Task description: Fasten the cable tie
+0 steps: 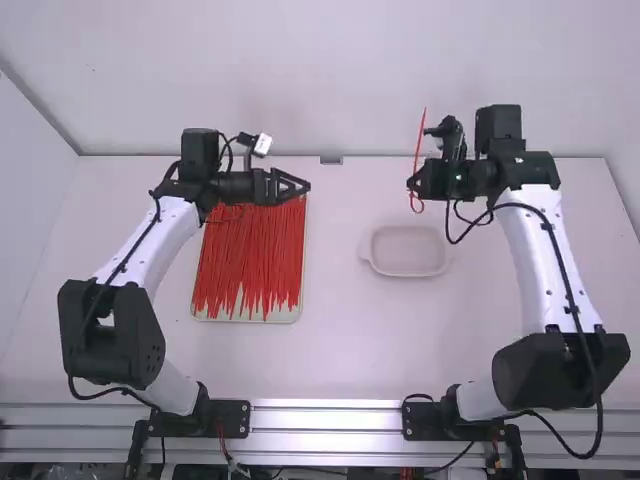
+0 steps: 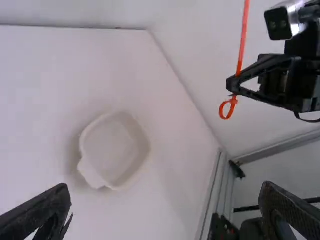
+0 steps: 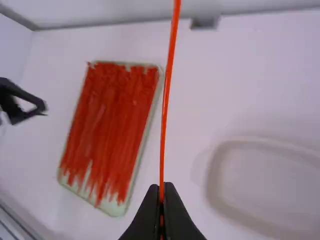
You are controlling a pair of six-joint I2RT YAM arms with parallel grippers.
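cable tie [image 2: 242, 40], seemingly light and springy, looped below the clamping right pincer [image 3: 161, 190]; tail above offers hold; left pincer [image 1: 300, 186] wide.

Bright, even light pours down from overhead onto the flat white table [image 1: 340, 330], with no hard glare anywhere. Shadows are soft and pale. There's a grey smudge hugging one side of the shallow white plastic dish [image 2: 114, 150], and the right wrist view shows the same gentle halo beside it. The thin red plastic cable tie [image 2: 243, 40] stands out vividly against the plain pale back wall [image 1: 320, 70]. The black two-finger right gripper [image 3: 160, 187] reads as a near silhouette, hardly any surface detail. In the high view, the white side wall [image 1: 25, 130] sits a shade greyer.
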